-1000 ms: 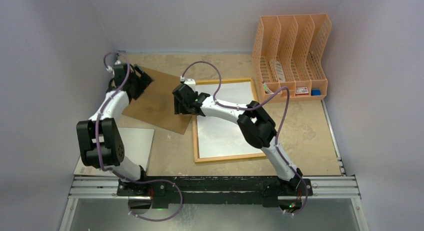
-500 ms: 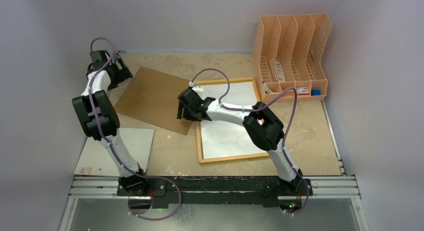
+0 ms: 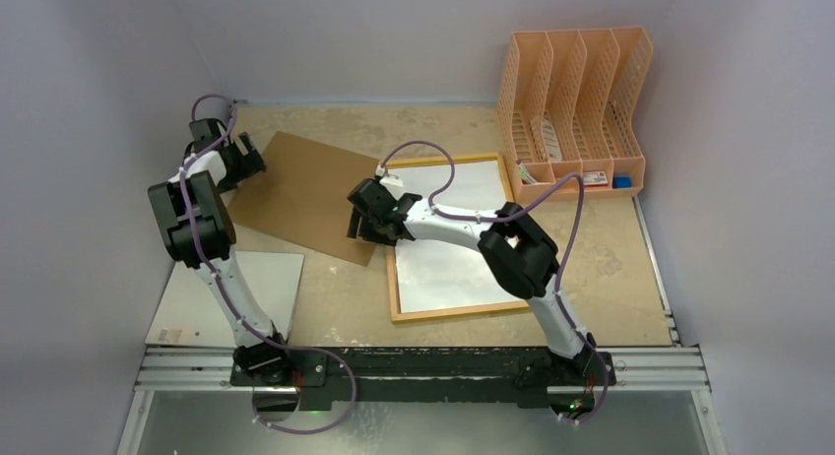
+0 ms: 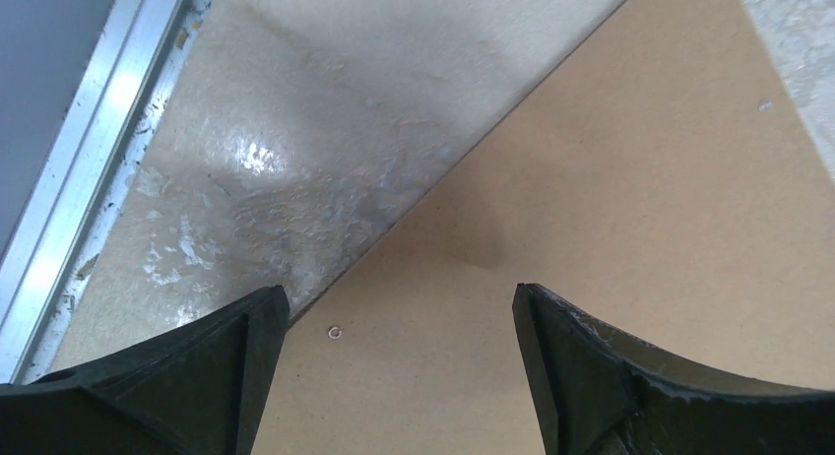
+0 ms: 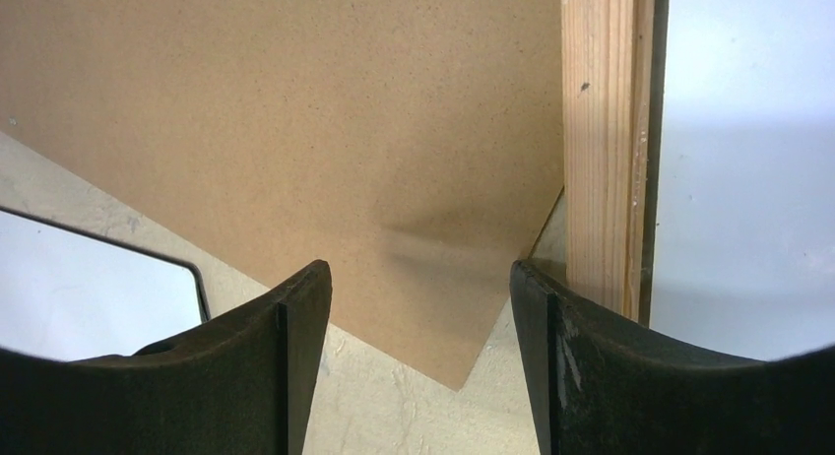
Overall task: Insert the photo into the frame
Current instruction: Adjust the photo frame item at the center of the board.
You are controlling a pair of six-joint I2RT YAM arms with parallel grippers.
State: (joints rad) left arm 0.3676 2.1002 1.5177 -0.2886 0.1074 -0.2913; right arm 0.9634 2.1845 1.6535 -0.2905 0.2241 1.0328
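Observation:
The frame (image 3: pixel 458 309) lies flat at the table's centre, its light wood back up. A plain white sheet (image 3: pixel 448 268) fills it, apparently the photo's back; no print shows. The brown backing board (image 3: pixel 305 194) lies flat to its left. My right gripper (image 3: pixel 356 224) is open and empty above the board's near right corner, beside the frame's left rail (image 5: pixel 601 130). The right wrist view shows that gripper (image 5: pixel 418 270), the board (image 5: pixel 295 110) and the white sheet (image 5: pixel 748 130). My left gripper (image 3: pixel 248 164), also in its wrist view (image 4: pixel 399 297), is open and empty over the board's left edge (image 4: pixel 610 199).
A blank grey-white panel (image 3: pixel 251 288) lies at the near left and also shows in the right wrist view (image 5: pixel 79 288). A peach file rack (image 3: pixel 576 100) stands at the back right. Grey walls enclose the table. An aluminium rail (image 4: pixel 89 160) runs along the left wall.
My left gripper has come down and shifted a little to the left. The right gripper has shifted slightly nearer, and the frame has moved a little to the right.

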